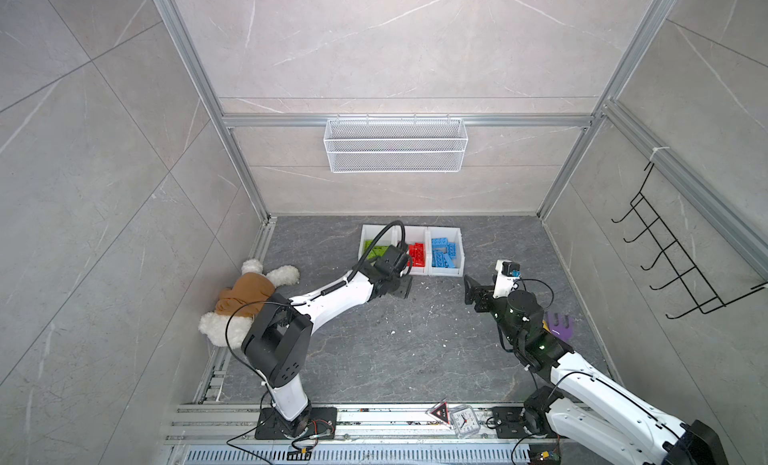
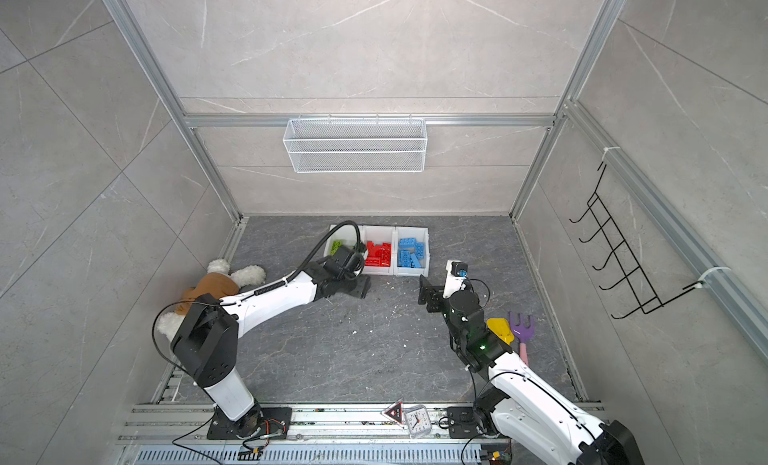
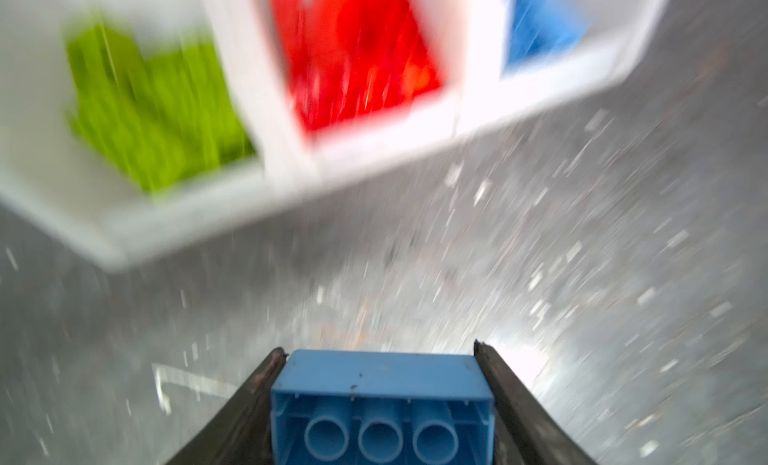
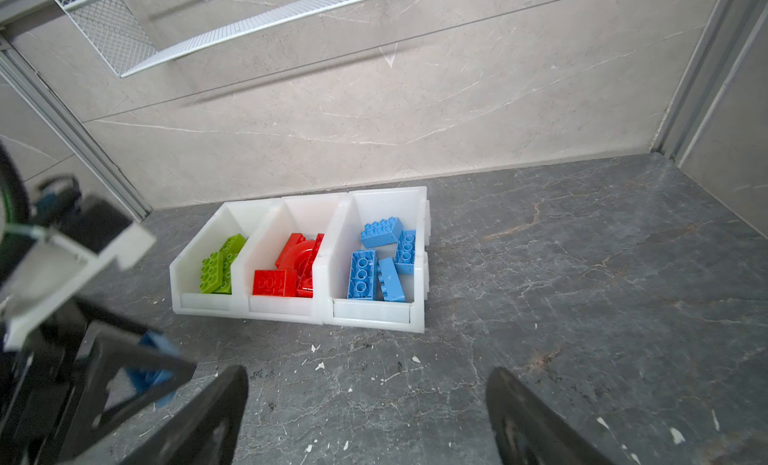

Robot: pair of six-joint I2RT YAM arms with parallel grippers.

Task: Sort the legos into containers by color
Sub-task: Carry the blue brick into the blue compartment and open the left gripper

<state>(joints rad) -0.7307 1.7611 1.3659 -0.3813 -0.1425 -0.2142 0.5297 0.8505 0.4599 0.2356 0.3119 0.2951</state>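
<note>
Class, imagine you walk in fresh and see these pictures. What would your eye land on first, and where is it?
Colour stands out first: three joined white bins by the back wall hold green bricks, red bricks and blue bricks, one colour each. In front of them the left tool grips one more blue brick. A toy bear in a brown top lies at the floor's left edge.
</note>
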